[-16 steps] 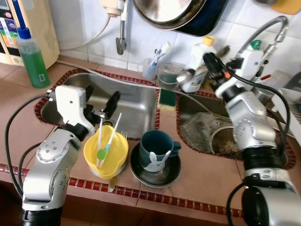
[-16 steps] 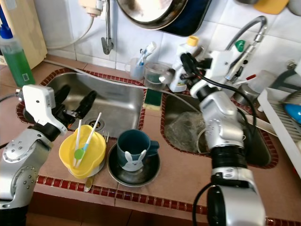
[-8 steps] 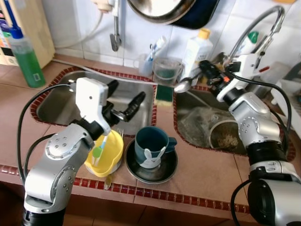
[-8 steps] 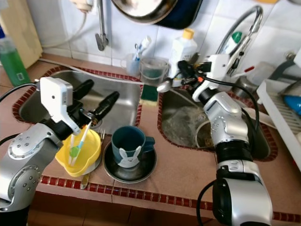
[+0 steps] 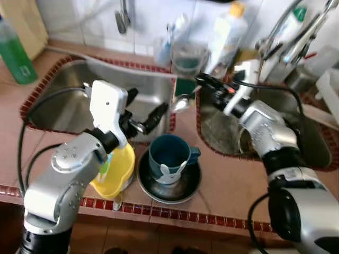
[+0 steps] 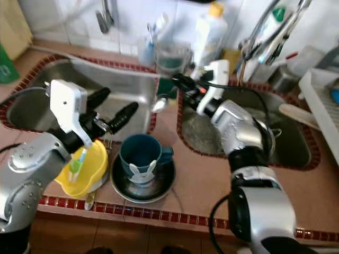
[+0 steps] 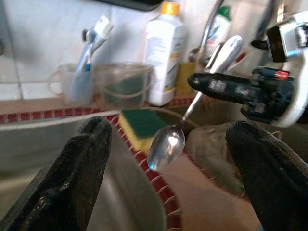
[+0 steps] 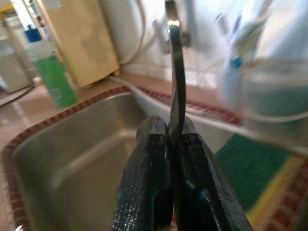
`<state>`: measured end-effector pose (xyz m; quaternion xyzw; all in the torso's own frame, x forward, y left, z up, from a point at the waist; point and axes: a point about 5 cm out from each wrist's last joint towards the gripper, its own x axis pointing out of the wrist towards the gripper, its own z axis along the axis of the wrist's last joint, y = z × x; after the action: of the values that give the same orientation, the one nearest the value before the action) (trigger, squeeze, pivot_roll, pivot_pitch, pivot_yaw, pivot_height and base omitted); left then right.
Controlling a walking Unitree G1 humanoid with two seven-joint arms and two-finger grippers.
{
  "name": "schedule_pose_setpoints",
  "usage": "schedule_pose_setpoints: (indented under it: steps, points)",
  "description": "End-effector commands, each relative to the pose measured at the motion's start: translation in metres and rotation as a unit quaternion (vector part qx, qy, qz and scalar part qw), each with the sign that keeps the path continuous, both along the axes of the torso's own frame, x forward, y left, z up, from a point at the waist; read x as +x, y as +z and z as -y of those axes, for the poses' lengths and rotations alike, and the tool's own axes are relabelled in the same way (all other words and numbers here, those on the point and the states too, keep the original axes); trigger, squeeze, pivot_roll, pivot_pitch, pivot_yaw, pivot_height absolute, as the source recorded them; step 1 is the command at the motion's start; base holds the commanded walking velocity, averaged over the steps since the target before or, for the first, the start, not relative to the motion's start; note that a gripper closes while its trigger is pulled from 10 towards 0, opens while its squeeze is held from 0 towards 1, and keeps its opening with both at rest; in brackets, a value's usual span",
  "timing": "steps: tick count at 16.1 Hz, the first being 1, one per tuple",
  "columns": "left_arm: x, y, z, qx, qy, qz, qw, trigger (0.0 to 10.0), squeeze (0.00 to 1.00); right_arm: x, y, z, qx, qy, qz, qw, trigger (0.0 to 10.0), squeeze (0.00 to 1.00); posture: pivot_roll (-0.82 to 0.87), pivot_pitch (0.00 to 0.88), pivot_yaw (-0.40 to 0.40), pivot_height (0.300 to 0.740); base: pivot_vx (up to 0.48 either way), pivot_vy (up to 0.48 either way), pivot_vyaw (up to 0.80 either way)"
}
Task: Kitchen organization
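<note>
Left wrist view: right claw (image 7: 211, 84) pinches spoon (image 7: 166, 143), bowl slanting down toward wide-open left claw (image 5: 145, 111).

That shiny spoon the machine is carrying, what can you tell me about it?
The spoon is polished silver metal with an oval bowl and a slim straight handle. The right gripper pinches the handle between its two black fingers, which are shut on it. It hangs in the air, tilted bowl-down, over the tiled divider between the two sinks, near the green and yellow sponge. Only the fingers touch it.
</note>
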<state>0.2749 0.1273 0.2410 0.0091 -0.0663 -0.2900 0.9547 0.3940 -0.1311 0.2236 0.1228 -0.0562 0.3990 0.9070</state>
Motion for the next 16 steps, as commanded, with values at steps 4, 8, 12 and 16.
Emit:
schedule_pose_setpoints:
  steps: [4,8,12,16]
  points:
    - [-0.003,0.009,-0.011,0.008,0.021,0.004,1.0,10.0,0.0,0.001,0.019,-0.019,0.039,0.09,-0.002,0.995,10.0,0.0,0.02,0.272,-0.147,0.732,0.0,0.0,0.0]
    - [-0.013,0.012,-0.01,0.014,0.006,0.001,1.0,10.0,0.0,-0.002,0.033,-0.033,0.07,0.168,0.0,0.983,10.0,0.0,0.04,0.28,-0.161,0.732,0.0,0.0,0.0]
    - [-0.02,0.021,-0.008,0.018,-0.006,0.007,1.0,10.0,0.0,-0.002,0.033,-0.041,0.068,0.193,-0.003,0.979,10.0,0.0,0.07,0.284,-0.174,0.732,0.0,0.0,0.0]
    - [-0.027,0.025,-0.016,0.033,0.001,0.008,0.999,10.0,0.0,0.0,0.026,-0.043,0.068,0.18,-0.027,0.981,10.0,0.0,0.1,0.284,-0.183,0.732,0.0,0.0,0.0]
